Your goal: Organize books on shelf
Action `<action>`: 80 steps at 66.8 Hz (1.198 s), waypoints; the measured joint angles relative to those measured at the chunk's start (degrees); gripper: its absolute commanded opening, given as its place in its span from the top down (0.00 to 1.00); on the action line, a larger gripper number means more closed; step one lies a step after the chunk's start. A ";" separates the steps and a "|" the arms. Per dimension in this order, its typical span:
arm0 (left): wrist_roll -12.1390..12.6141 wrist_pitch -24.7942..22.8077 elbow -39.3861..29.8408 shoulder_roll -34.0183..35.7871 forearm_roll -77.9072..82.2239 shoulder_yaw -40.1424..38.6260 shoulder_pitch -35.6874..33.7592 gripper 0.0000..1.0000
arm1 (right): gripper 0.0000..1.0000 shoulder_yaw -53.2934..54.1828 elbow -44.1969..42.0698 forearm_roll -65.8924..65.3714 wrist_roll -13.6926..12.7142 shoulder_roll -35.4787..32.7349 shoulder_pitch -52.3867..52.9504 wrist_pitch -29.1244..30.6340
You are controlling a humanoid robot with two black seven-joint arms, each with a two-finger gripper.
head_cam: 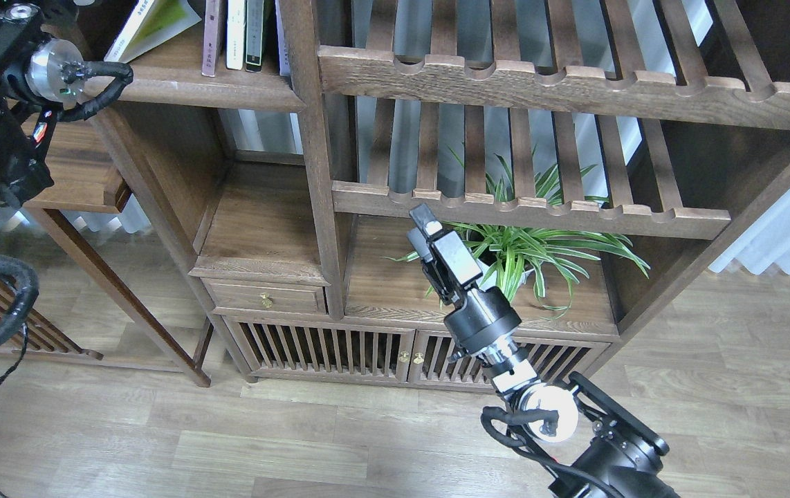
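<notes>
The shelf is the solid dark-brown board at the top left of the bookcase. On it a yellow-green book leans over at an angle to the left. Beside it several books stand upright, cut off by the top edge of the view. My right gripper is raised in front of the lower compartment, well below and to the right of the books, with nothing in it. Its fingers overlap, so their gap is unreadable. My left arm rises at the far left beside the shelf; its gripper is out of view.
Two slatted racks with notched rails fill the bookcase's right half. A potted spider plant stands under them, just right of my right gripper. A drawer and slatted doors are below. A side table stands at left.
</notes>
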 measured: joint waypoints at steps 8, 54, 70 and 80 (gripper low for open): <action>-0.18 0.15 -0.42 -0.06 -0.06 0.07 0.00 0.69 | 0.10 -0.04 0.00 0.04 0.00 -0.07 0.02 0.00; -1.07 0.55 -4.03 -1.66 -0.55 -1.32 -1.00 0.63 | 0.10 0.18 0.01 0.14 0.04 -0.73 0.25 0.00; -5.21 0.56 -5.41 -1.50 -0.89 -1.80 0.89 0.61 | 0.10 1.31 0.00 0.22 0.08 -0.64 0.96 0.00; -6.38 0.36 -8.00 -1.68 -2.99 -1.91 1.11 0.61 | 0.10 3.01 0.23 0.51 0.13 -0.37 1.40 0.00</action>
